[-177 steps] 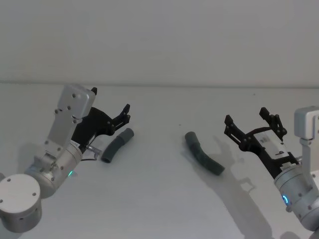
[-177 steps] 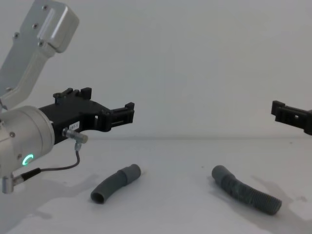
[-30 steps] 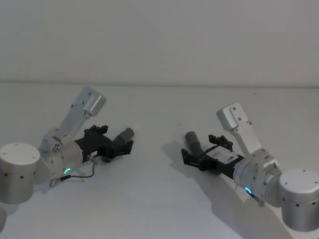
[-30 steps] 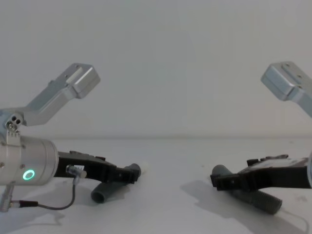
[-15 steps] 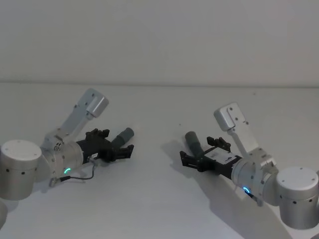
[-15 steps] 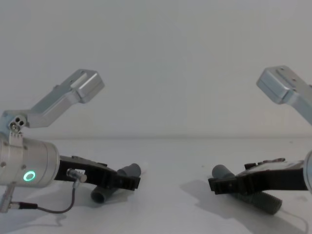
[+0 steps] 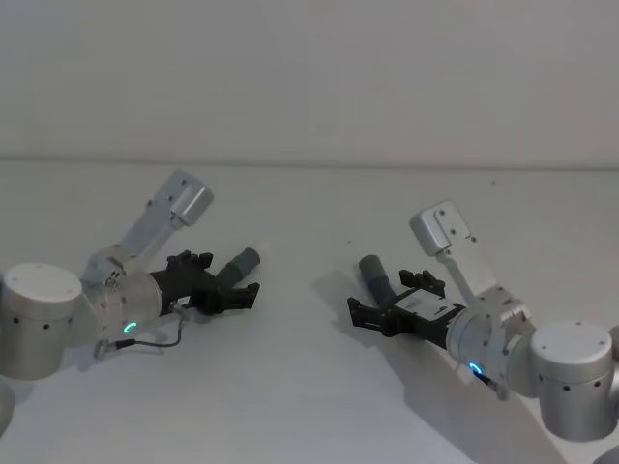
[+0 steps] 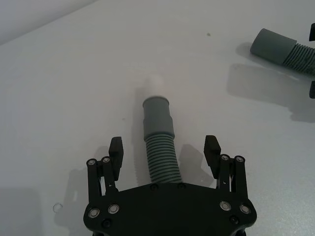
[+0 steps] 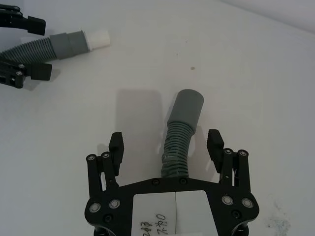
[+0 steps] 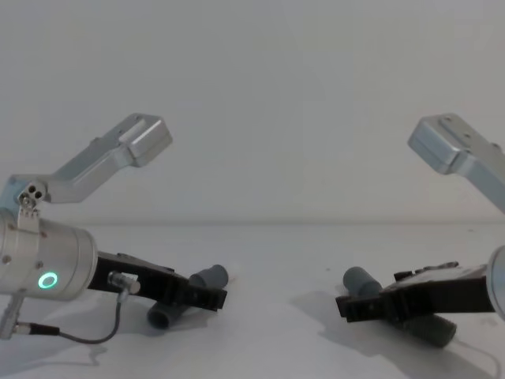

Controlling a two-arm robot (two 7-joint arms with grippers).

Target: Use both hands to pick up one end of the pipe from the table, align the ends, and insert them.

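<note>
Black plastic fingers of the left tool (image 7: 230, 275) are being held spread, low over the white surface (image 7: 309, 396), at the middle left of the head view. The shorter hose piece (image 7: 239, 265) is lying between them, untouched on either side. The left arm (image 10: 102, 162) is being bent up and back toward the left edge of the chest view. A green ring light (image 10: 49, 280) is glowing on it and a thin cable (image 10: 79, 338) is hanging beneath.

The right tool (image 7: 385, 293) is being held in a matching pose at the lower right of the head view. Its fingers are also parted, one on each side of the ribbed body of the longer hose piece (image 7: 373, 275) and clear of it.

Both pieces are resting flat on the surface, well apart. In the left wrist view the shorter piece's smooth cuff (image 8: 157, 115) is pointing away from the tool, with a whitish tip (image 8: 156, 86) sticking out of it. In the right wrist view the longer piece's plain grey cuff (image 9: 187, 108) is likewise pointing away from its tool.

A plain pale wall (image 7: 309, 77) is filling the upper third of the head view.
</note>
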